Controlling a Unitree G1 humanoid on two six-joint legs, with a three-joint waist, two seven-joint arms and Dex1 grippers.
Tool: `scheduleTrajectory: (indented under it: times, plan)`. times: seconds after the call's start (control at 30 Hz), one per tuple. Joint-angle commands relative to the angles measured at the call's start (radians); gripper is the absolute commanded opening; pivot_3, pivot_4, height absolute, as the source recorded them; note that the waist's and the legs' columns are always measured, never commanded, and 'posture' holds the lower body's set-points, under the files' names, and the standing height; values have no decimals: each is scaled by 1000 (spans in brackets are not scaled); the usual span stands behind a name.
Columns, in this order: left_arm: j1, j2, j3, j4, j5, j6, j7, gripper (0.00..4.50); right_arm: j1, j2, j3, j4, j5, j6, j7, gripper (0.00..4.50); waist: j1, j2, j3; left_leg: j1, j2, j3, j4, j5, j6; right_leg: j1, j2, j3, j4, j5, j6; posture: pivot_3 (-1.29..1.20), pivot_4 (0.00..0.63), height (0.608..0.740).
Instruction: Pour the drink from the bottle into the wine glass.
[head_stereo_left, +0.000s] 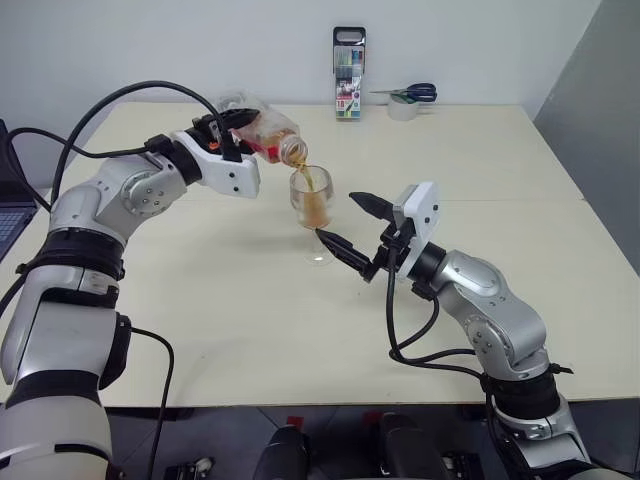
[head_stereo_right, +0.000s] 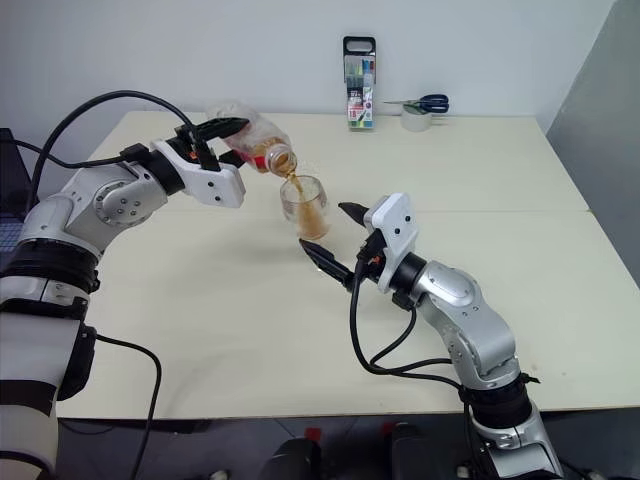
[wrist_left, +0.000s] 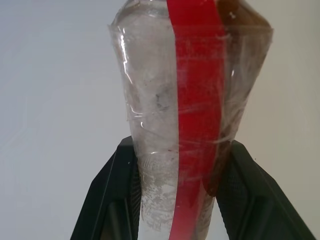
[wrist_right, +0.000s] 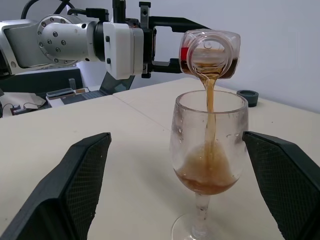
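My left gripper (head_stereo_left: 228, 135) is shut on the clear bottle (head_stereo_left: 262, 132) with the red label strip (wrist_left: 192, 100), holding it tipped with its open mouth over the wine glass (head_stereo_left: 312, 200). A thin amber stream of the drink (wrist_right: 209, 105) runs from the mouth into the bowl, where a small pool (wrist_right: 206, 179) lies. The glass stands upright on the table (head_stereo_left: 200, 300). My right gripper (head_stereo_left: 336, 216) is open, one finger on each side of the glass bowl, and both fingers (wrist_right: 80, 170) are apart from it.
A tall marker-pen case (head_stereo_left: 348, 75) and a tape roll with blue scissors (head_stereo_left: 408, 100) stand at the table's far edge. A laptop (head_stereo_left: 10, 215) sits at the left edge. A small dark round lid (wrist_right: 247, 96) lies behind the glass.
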Motion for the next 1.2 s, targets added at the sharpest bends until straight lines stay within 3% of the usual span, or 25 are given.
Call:
scheduleTrajectory:
  times: [0.03, 0.7, 0.73, 0.77, 0.87, 0.97, 1.07, 1.2]
  plan:
    - [-53, 22, 3, -7, 0, -6, 27, 1662, -18, 6, -13, -18, 5, -26, 3, 4500, 0, 0, 0, 0, 0, 0, 0, 0, 0, 0, 0, 0, 0, 0, 0, 0, 150, 740]
    - [-53, -3, 8, 11, -31, 0, 13, 1662, -10, 4, -9, -30, 4, -24, 2, 4500, 0, 0, 0, 0, 0, 0, 0, 0, 0, 0, 0, 0, 0, 0, 0, 0, 150, 740]
    - [-42, -13, 19, 13, -58, 15, -8, 1662, -12, 3, -8, -31, 2, -26, 3, 4500, 0, 0, 0, 0, 0, 0, 0, 0, 0, 0, 0, 0, 0, 0, 0, 0, 150, 740]
    - [-34, -19, 26, 14, -77, 25, -24, 1662, -14, 2, -7, -31, 1, -28, 4, 4500, -2, 0, -10, 0, 0, 0, 0, 0, 0, 0, 0, 0, 0, 0, 0, 0, 0, 740]
    - [12, -47, 63, -13, -180, 73, -95, 1662, -17, 1, -3, -35, -1, -31, 6, 4500, -7, -5, -59, -4, 0, 2, 1, 3, -6, -5, -1, 1, 2, 0, -1, 0, 0, 740]
    - [83, -78, 107, -89, -300, 149, -171, 1662, -21, -5, 4, -40, -5, -36, 12, 4500, -14, -5, -77, -4, -1, 2, -1, 3, -6, -5, -2, 1, 0, 0, -1, 0, 0, 740]
    - [171, -121, 185, -201, -446, 313, -243, 1662, -26, -17, 16, -49, -7, -38, 29, 4500, -21, -6, -84, -1, -1, 2, 0, 3, -5, -1, -2, 2, 0, 0, 0, 0, 0, 740]
    - [310, -171, 316, -377, -636, 657, -293, 1662, -34, -37, 25, -74, 15, -17, 60, 4500, -28, -7, -93, 2, 0, 0, 1, 3, -5, 1, -1, 1, 1, 0, 0, 0, 0, 740]
